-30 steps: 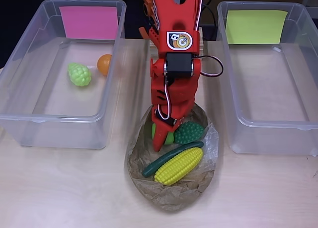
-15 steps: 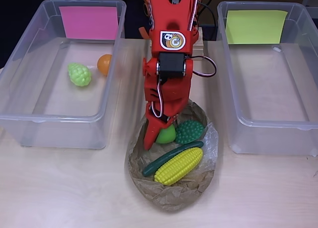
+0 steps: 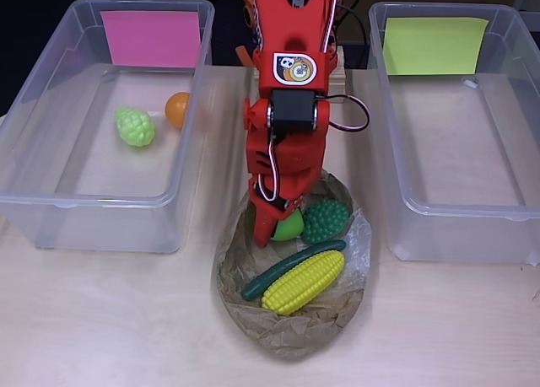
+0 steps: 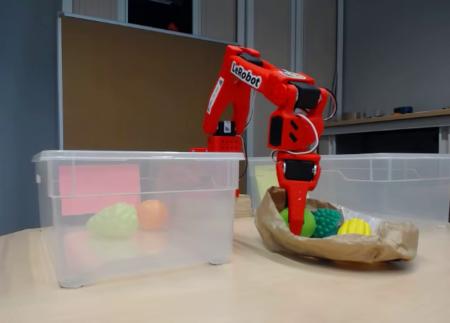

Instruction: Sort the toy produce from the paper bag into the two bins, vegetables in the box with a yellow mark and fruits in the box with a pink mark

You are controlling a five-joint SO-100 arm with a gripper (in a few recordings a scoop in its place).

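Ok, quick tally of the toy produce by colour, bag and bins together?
Green: 4, namely grapes in the pink bin, plus ball, bumpy piece and cucumber in the bag
Orange: 1, orange in the pink bin
Yellow: 1, corn in the bag
Total: 6

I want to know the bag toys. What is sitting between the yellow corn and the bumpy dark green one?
In the overhead view, a long dark green cucumber lies between the corn and the bumpy green toy, inside the paper bag.
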